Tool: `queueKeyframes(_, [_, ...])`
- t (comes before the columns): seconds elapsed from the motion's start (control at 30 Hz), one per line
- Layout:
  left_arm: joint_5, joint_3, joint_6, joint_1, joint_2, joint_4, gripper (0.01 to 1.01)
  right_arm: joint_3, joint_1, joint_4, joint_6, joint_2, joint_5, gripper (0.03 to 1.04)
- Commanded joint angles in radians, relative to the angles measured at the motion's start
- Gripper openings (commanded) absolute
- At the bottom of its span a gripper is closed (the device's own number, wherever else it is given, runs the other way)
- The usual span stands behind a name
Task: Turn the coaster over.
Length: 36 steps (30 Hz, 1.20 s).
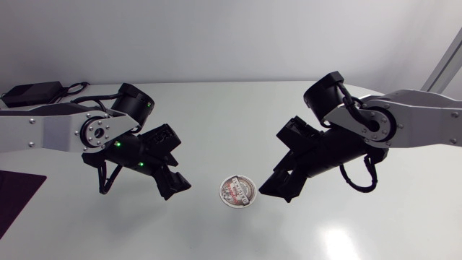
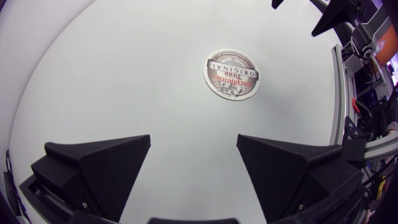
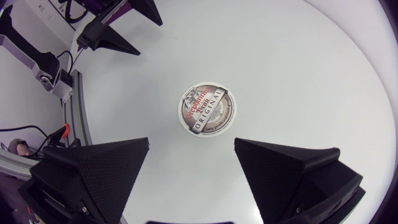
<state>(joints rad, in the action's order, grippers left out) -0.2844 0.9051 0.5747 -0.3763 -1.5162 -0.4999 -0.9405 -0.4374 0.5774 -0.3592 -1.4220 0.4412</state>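
- Status: the coaster [image 1: 237,191] lies flat on the table [image 1: 216,108], printed face up. Nothing touches it.
- Posn: approx. mid-width of the table, well in from the near edge, i.e. the edge opposite the one carrying the adapter. It sits between our two grippers, clear of both.
- Left gripper [image 1: 170,182]: fingers spread wide, nothing between them. In the left wrist view the coaster [image 2: 231,74] is ahead of the left gripper [image 2: 193,140] and a little off to one side, w/ bare table in the gap.
- Right gripper [image 1: 279,189]: also spread wide and empty. In the right wrist view the coaster [image 3: 207,110] lies just ahead of the right gripper [image 3: 191,142], roughly centred on the gap.
- Progress (est.): we judge the flip as not begun. No contact, no lifted rim, no tilt.
- Remaining (est.): raise one rim off the table, get a pinch on the disc, rotate it, set it down w/ the printed face down.
- Caution (est.): the disc looks thin and the table smooth, so a straight top-down pinch may slide it instead of lifting it. The right gripper appears better lined up for first contact.
- Surface: white, smooth, slightly glossy, w/ a bright glare patch [image 1: 339,242] toward the near right corner.
- Other items: a black adapter [image 1: 29,92] w/ cable at the far left corner, and a dark mat [image 1: 14,195] at the left edge. Both are well apart from the coaster.
- Room: not needed for the flip, so not covered here.
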Motion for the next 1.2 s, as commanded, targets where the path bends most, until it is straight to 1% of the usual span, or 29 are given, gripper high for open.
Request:
queueKeyframes(0.0, [-0.010,0.015,-0.018,-0.007,0.014,-0.011,0.979,-0.011,0.006,0.018,-0.007,0.017,-0.004,1.00])
queueKeyframes(0.27, [-0.010,0.021,-0.018,-0.009,-0.002,-0.009,0.979,-0.015,0.009,0.013,-0.015,0.005,-0.004,1.00])
queueKeyframes(0.3, [-0.010,0.023,-0.018,-0.009,-0.015,-0.009,0.979,-0.018,0.011,0.010,-0.017,-0.008,-0.004,0.99])
queueKeyframes(0.33, [-0.010,0.025,-0.018,-0.009,-0.025,-0.008,0.979,-0.021,0.012,0.009,-0.020,-0.023,-0.004,0.95])
queueKeyframes(0.4, [-0.010,0.032,-0.019,-0.007,-0.048,-0.006,0.979,-0.026,0.014,-0.013,-0.020,-0.064,-0.004,0.75])
queueKeyframes(0.53, [-0.015,0.066,-0.026,0.001,-0.113,-0.003,0.979,-0.053,0.017,-0.073,-0.011,-0.196,0.002,0.22])
queueKeyframes(0.57, [-0.021,0.071,-0.026,-0.001,-0.127,-0.002,0.977,-0.063,0.014,-0.083,-0.009,-0.229,0.005,0.11])
queueKeyframes(0.6, [-0.027,0.077,-0.026,-0.001,-0.142,0.000,0.977,-0.069,0.009,-0.099,-0.009,-0.259,0.008,0.04])
queueKeyframes(0.7, [-0.030,0.095,-0.032,-0.001,-0.179,0.003,0.977,-0.095,0.000,-0.123,-0.006,-0.342,0.008,0.04])
queueKeyframes(0.87, [-0.033,0.124,-0.033,0.007,-0.228,0.003,0.977,-0.121,-0.020,-0.146,-0.007,-0.431,0.011,0.04])
queueKeyframes(0.97, [-0.033,0.137,-0.035,0.016,-0.243,0.003,0.977,-0.127,-0.038,-0.157,-0.007,-0.460,0.010,0.04])
queueKeyframes(1.17, [-0.036,0.158,-0.044,0.031,-0.297,0.003,0.977,-0.161,-0.044,-0.154,-0.004,-0.519,0.005,0.04])
